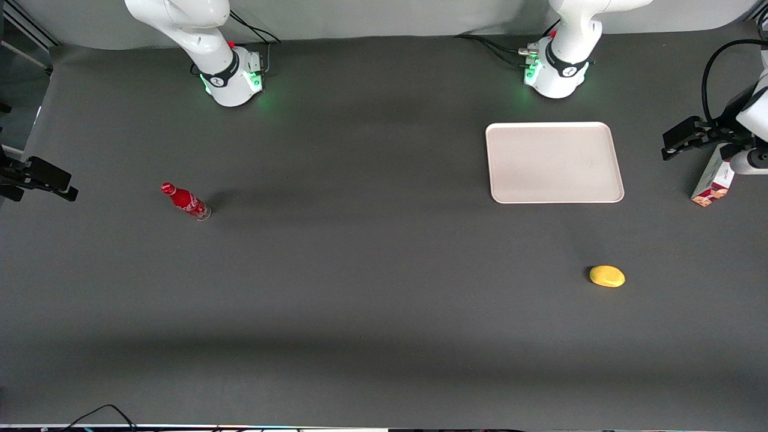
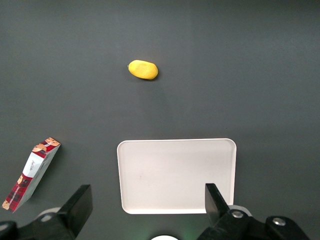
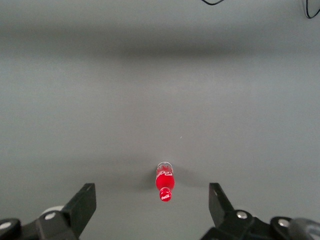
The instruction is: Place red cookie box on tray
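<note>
Red cookie box point(image 1: 713, 183) at right edge of frame on table point(image 1: 360, 288), pincer point(image 2: 147, 202) wide open above, holding nothing, tray point(image 1: 555, 162) upper right, apart from box.

- The red cookie box point(image 1: 712, 184) was partly hidden in the front view: the working arm's wrist covered its upper end, only the lower end with cookie pictures showed.
- The gripper point(image 2: 146, 201), fingers spread wide above the tray point(image 2: 176, 202), was cut off at the left wrist picture's edge; only two finger tips and bits of the body showed.
- In the front view the gripper's fingers could be picked out near the picture's edge; the arm itself ran off frame.
- Tray rim nearest the arm's base was partly covered by one finger point(image 2: 215, 200).
- Print on the box was too small to read.
- Label on the red soda bottle point(image 1: 186, 201) unreadable too.
</note>
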